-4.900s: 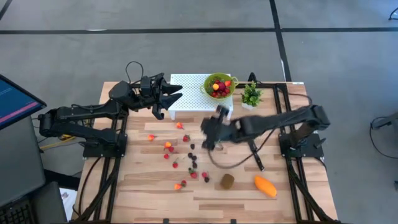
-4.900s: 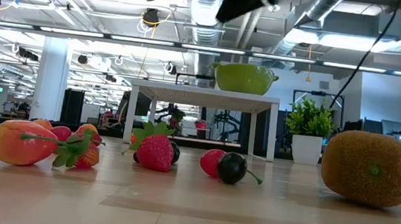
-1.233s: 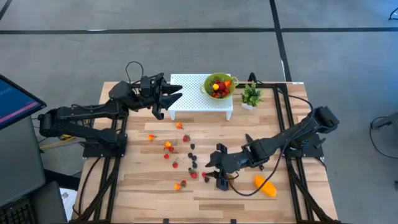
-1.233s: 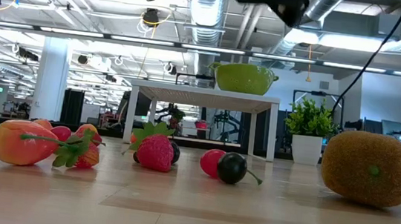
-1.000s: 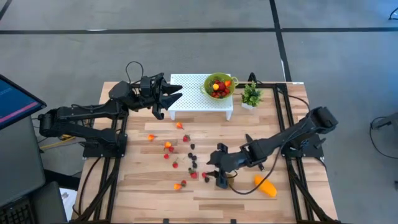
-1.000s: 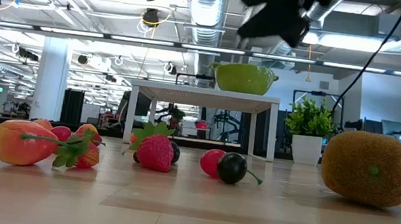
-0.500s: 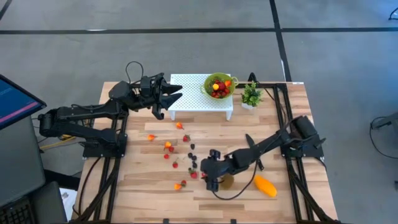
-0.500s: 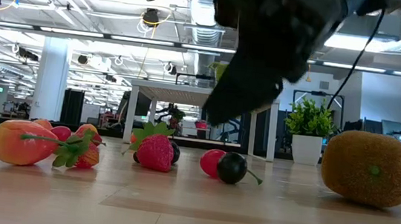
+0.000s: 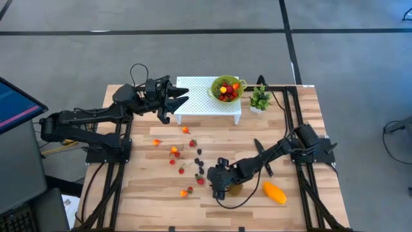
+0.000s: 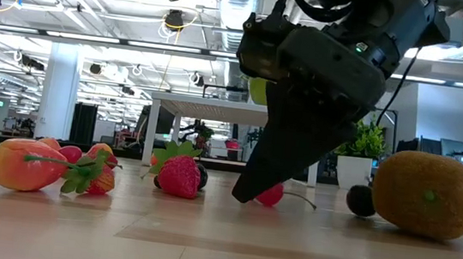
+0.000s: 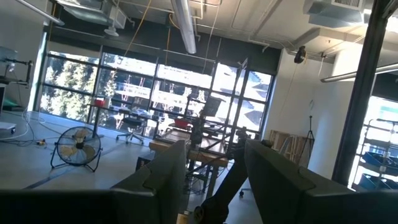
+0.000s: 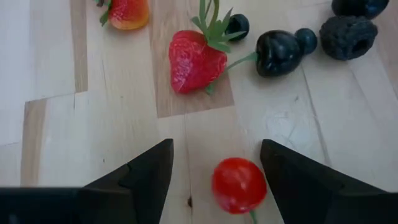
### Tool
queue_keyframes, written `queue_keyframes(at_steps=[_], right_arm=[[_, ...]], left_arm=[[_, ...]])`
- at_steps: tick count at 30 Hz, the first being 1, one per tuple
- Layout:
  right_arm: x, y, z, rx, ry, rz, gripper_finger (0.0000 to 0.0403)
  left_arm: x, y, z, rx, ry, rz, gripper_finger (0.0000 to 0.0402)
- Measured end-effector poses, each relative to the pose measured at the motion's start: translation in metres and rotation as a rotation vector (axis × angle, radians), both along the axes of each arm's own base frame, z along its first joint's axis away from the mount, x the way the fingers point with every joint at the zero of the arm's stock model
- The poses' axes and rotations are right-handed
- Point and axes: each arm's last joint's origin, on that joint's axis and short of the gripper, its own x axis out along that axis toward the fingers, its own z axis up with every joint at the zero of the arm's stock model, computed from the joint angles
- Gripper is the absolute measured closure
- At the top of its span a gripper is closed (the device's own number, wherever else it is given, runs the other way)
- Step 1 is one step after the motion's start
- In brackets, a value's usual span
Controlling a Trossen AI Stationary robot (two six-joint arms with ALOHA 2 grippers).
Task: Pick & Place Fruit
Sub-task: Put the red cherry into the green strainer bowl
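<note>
Up top, berries (image 9: 226,89) inside green bowl (image 9: 226,81)

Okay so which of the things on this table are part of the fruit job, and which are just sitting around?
Part of the job:
red cherry between the open right gripper fingers
strawberry
dark berries
kiwi
mango
green bowl holding fruit

Just lying about:
potted plant
white stand
left gripper, waiting by the stand

A red cherry (image 12: 239,185) and a red strawberry (image 12: 194,59) with green leaves were seen on the pale, striped wood table (image 12: 56,124). Black berries (image 12: 348,36) were spotted too, plus a speckled brown kiwi (image 10: 427,194) and a lime-green bowl (image 9: 226,88).
</note>
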Motion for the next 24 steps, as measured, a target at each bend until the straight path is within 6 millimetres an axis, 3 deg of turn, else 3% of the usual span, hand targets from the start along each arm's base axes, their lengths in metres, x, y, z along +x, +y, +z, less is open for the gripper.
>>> queue_keyframes(at_steps=[15,24], right_arm=[[-0.006,-0.003,-0.002,-0.027,0.072,0.005,0.0167],[-0.012,-0.005,-0.002,-0.044,0.130,0.006,0.0225]], left_arm=[[0.000,0.000,0.000,0.000,0.000,-0.001,0.0243],[0.000,0.000,0.000,0.000,0.000,-0.001,0.0243]])
